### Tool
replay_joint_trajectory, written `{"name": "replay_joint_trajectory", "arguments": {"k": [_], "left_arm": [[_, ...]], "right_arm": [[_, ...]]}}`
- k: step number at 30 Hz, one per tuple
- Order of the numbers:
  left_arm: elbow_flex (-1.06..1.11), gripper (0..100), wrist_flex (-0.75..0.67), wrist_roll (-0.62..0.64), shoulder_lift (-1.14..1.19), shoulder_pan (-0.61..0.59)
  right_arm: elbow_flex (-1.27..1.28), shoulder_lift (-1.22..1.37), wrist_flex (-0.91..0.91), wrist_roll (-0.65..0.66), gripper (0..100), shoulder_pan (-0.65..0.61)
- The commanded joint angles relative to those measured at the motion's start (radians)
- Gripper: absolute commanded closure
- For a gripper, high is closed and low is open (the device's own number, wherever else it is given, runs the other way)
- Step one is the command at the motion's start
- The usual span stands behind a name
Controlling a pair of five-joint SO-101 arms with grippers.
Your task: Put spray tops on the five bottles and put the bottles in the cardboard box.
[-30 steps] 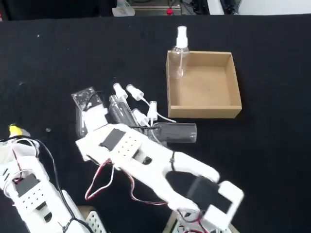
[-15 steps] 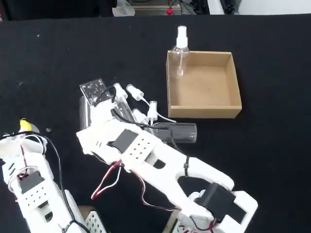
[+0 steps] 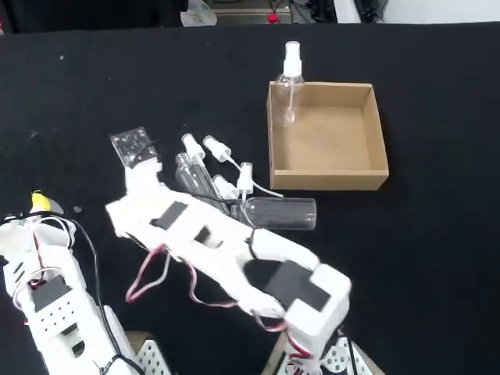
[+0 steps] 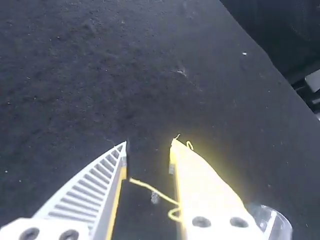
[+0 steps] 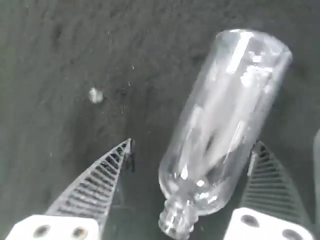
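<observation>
Clear bottle (image 5: 220,115) lies on its side, ungripped, between the wide-spread fingers of the right end effector (image 5: 193,145).

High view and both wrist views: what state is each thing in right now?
Cardboard box: open-topped.
Upright bottle: spray top on, at the box's far corner.
Uncapped bottle: lying flat, no top.
Spray tops: loose on the table.
Right claw: open, straddling the uncapped bottle.
Left claw: open, empty.
</observation>
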Motion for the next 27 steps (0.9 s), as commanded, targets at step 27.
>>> {"name": "replay_joint_trajectory", "arguments": {"k": [27], "left_arm": [[-0.024,85,-0.023,0.002,-0.009,0.015]], "right_arm": [[-0.515,-0.021,0.962,0.304,98.8,0.107]]}}
